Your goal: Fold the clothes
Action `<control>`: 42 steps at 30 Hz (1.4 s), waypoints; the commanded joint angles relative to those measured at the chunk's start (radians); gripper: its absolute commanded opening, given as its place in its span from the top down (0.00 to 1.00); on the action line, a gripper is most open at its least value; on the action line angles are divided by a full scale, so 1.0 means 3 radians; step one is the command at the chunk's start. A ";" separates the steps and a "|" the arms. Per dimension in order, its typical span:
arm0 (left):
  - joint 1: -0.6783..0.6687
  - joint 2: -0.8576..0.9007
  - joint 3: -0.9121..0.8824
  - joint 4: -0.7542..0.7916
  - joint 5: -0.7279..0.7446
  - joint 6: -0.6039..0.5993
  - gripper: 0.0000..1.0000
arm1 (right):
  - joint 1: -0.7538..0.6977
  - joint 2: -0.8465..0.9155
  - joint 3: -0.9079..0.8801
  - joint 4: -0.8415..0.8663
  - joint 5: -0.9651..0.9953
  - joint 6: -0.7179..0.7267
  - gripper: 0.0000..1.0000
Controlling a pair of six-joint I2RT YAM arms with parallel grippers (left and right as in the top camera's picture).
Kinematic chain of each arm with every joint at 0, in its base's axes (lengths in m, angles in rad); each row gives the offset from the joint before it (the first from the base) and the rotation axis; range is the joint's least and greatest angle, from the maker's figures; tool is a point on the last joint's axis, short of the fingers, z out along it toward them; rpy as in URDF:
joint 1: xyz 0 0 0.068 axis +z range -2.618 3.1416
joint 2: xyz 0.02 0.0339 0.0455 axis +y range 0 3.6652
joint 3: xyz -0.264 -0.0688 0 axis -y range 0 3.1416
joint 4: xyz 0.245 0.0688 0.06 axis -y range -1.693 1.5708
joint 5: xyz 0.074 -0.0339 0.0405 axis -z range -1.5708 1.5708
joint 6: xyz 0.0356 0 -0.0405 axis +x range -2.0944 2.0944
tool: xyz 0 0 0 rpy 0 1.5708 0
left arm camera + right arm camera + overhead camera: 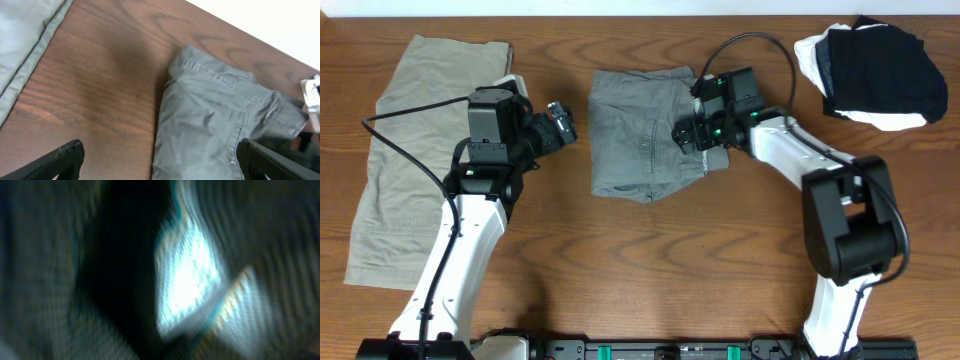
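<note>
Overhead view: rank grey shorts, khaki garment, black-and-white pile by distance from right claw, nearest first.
1. Grey shorts: centre, right claw at their right edge.
2. Black-and-white pile: top right corner.
3. Khaki garment: far left side.

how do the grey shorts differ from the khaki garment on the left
The grey shorts are darker and folded into a compact block mid-table; the khaki garment is paler and spread out long. The right gripper is at the grey shorts' edge; no gripper is on the khaki garment. Both are wrinkled cloth.
</note>
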 commanded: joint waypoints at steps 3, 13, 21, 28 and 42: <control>0.0015 -0.0027 0.0004 -0.0117 -0.0022 0.0158 0.02 | 0.0050 0.0230 0.0001 0.0211 0.0328 0.0207 0.01; 0.0014 -0.0027 0.0004 -0.0237 -0.0020 0.0168 0.02 | 0.0039 0.0514 0.0001 0.0543 -0.0573 0.0351 0.25; 0.0014 -0.0027 0.0004 -0.0286 -0.0019 0.0168 0.02 | -0.0011 0.0512 0.0006 0.0553 -0.1390 0.0437 0.66; 0.0015 -0.0027 0.0003 -0.0296 -0.0022 0.0169 0.02 | -0.0323 0.0491 0.0149 0.0696 -0.2219 0.0777 0.99; 0.0015 -0.0027 0.0003 -0.0296 -0.0121 0.0168 0.02 | -0.0765 -0.0167 0.0264 0.1260 -0.2340 0.1542 0.99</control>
